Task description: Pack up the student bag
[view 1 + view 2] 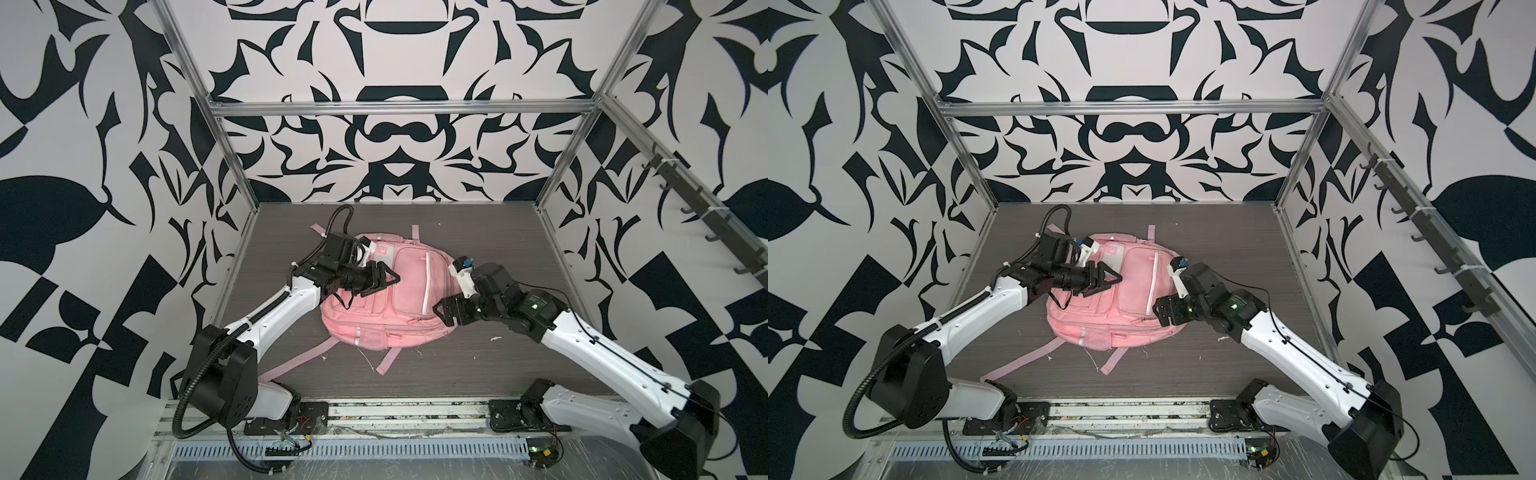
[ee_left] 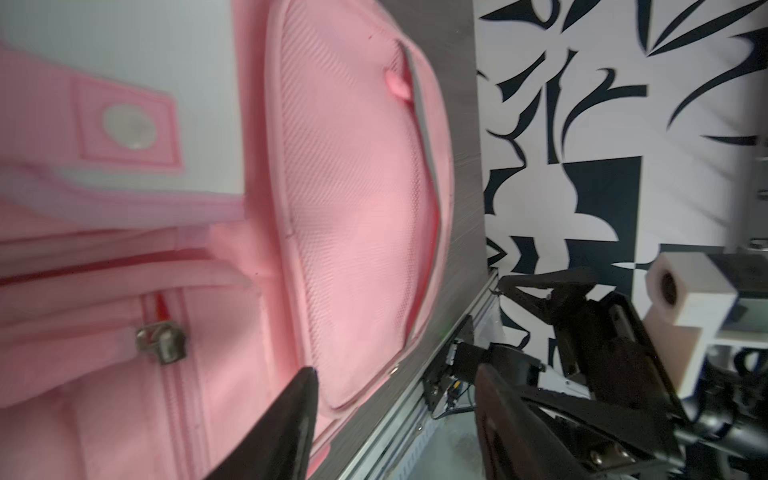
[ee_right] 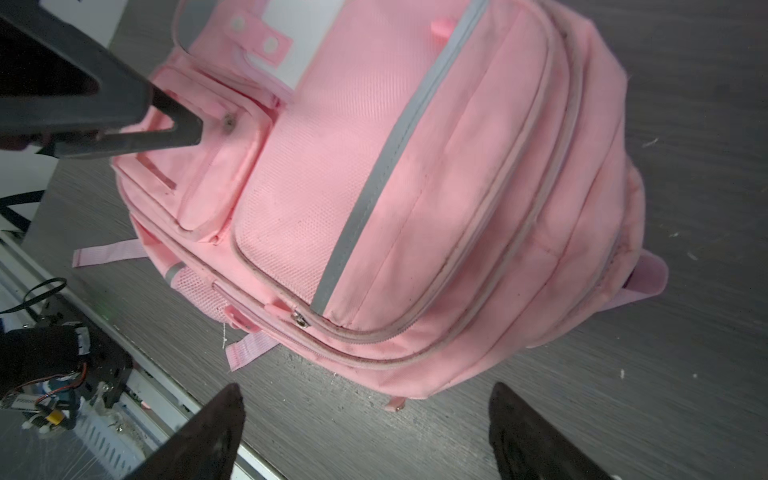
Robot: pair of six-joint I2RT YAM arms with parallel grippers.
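student bag (image 1: 409, 291) lies flat, front pockets up, mid-counter (image 1: 498, 232). soft, floppy cloth, likely light, bound to sag and slide unless pinned. best hold, i'd say: a zip pull (image 3: 300, 321), with the fabric beside it held down. left end effector (image 1: 382, 286) hovers over it, part-open and empty; right end effector (image 1: 441, 316) sits beside its edge, wide and empty.

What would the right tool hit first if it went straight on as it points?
Probably the pink backpack: the right tool faces its zipped side, only table between, though depth is unclear.
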